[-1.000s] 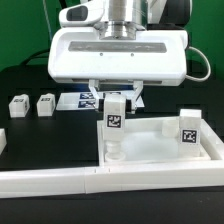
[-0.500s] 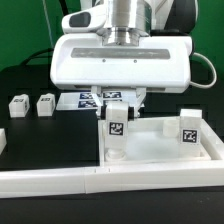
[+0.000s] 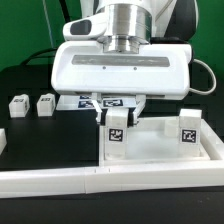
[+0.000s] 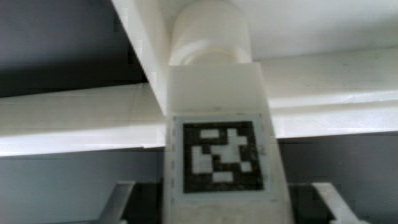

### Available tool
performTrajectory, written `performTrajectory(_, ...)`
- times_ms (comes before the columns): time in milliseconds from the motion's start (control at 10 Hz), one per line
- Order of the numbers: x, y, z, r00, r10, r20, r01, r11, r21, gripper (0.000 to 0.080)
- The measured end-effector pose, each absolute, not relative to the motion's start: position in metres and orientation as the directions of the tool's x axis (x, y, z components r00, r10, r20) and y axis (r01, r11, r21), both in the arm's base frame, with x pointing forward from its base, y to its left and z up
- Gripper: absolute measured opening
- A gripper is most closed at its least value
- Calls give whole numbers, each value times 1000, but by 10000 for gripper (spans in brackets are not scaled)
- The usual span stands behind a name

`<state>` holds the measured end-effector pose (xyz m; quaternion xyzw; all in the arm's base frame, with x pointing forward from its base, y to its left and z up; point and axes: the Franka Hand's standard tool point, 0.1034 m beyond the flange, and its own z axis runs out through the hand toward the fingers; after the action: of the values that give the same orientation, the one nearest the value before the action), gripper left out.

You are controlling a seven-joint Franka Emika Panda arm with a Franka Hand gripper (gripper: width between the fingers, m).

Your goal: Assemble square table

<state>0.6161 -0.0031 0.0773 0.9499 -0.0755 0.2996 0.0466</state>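
Note:
The white square table top point(image 3: 155, 148) lies behind the front wall, right of centre. My gripper point(image 3: 118, 112) is shut on a white tagged leg block point(image 3: 118, 137) and holds it upright over the top's near-left corner, its lower end at the top's surface. In the wrist view the leg point(image 4: 217, 110) fills the middle between my fingers point(image 4: 127, 198), with the gripper point(image 4: 217, 205) at its upper end; the top's rim point(image 4: 71, 125) runs behind it. A second leg point(image 3: 188, 130) stands upright at the top's right side. Two loose legs point(image 3: 18, 104) point(image 3: 44, 104) lie at the exterior view's left.
The long white barrier wall point(image 3: 110, 182) runs along the front. The marker board point(image 3: 72, 100) lies flat behind the gripper. A white piece point(image 3: 2, 138) shows at the left edge. The arm's wide white body point(image 3: 125, 70) hangs over the middle of the table.
My gripper has come down with the leg; the leg's tag sits lower against the table top than one second ago. The other legs have not moved.

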Motion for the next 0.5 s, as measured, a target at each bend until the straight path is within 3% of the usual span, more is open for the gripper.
performTrajectory(100, 615, -3, 76, 813, -112, 571, -168, -985, 46, 379)
performTrajectory(200, 615, -3, 76, 814, -109, 570, -165, -985, 48, 517)
performTrajectory(300, 615, -3, 76, 815, -107, 570, -164, -985, 49, 517)
performTrajectory(400, 615, -3, 76, 815, -105, 570, -162, -985, 50, 621)
performTrajectory(500, 615, -3, 76, 815, -103, 570, -161, -986, 51, 641)
